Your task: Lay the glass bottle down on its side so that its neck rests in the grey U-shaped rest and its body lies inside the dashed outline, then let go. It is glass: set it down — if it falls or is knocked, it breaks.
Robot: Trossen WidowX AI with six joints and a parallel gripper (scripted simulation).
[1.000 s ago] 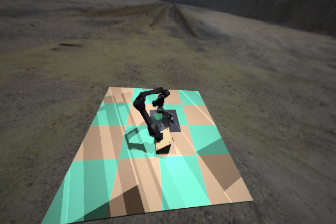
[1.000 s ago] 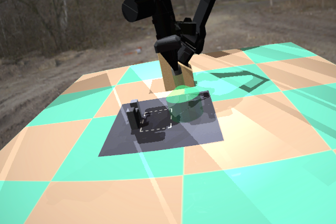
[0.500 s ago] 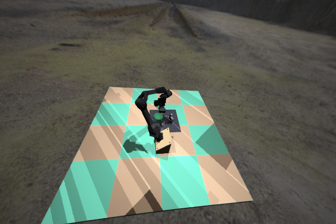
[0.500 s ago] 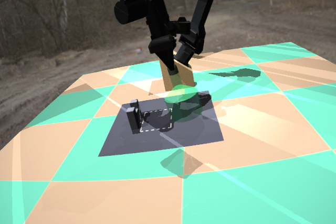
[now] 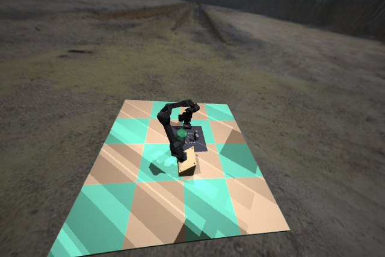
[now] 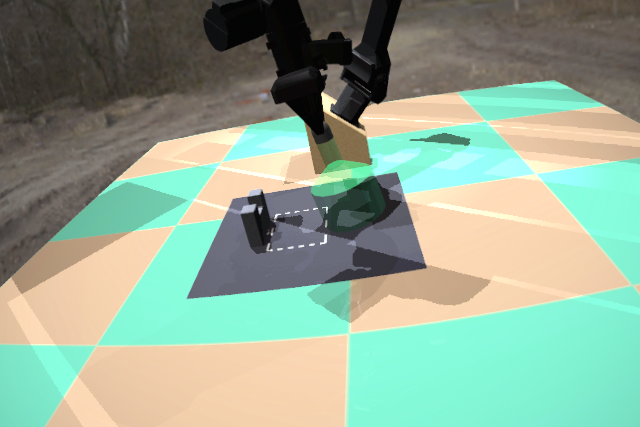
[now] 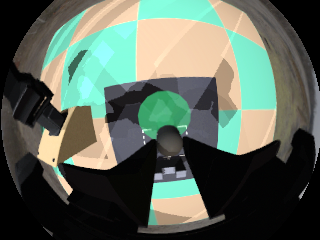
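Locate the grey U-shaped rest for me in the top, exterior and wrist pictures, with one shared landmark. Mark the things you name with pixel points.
Top: the grey U-shaped rest (image 5: 196,136) (image 6: 252,226) (image 7: 169,170) is on the dark mat's right part.
Exterior: left part of the mat.
Wrist: low centre, between the dark fingers.
Shared landmark: the green bottle (image 5: 181,133) (image 6: 348,200) (image 7: 163,110).

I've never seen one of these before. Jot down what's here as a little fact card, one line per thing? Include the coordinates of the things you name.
holder: black gripper (image 6: 324,134) (image 7: 168,142), shut on the bottle's neck
bottle: green see-through glass bottle (image 5: 181,133) (image 6: 351,200) (image 7: 164,107), tilted, neck up
neck rest: grey U-shaped rest (image 5: 196,136) (image 6: 253,223) (image 7: 169,171), without the neck
target: white dashed outline (image 6: 297,246)
mat: dark grey square mat (image 5: 201,147) (image 6: 248,277) (image 7: 200,95)
task: unfinished
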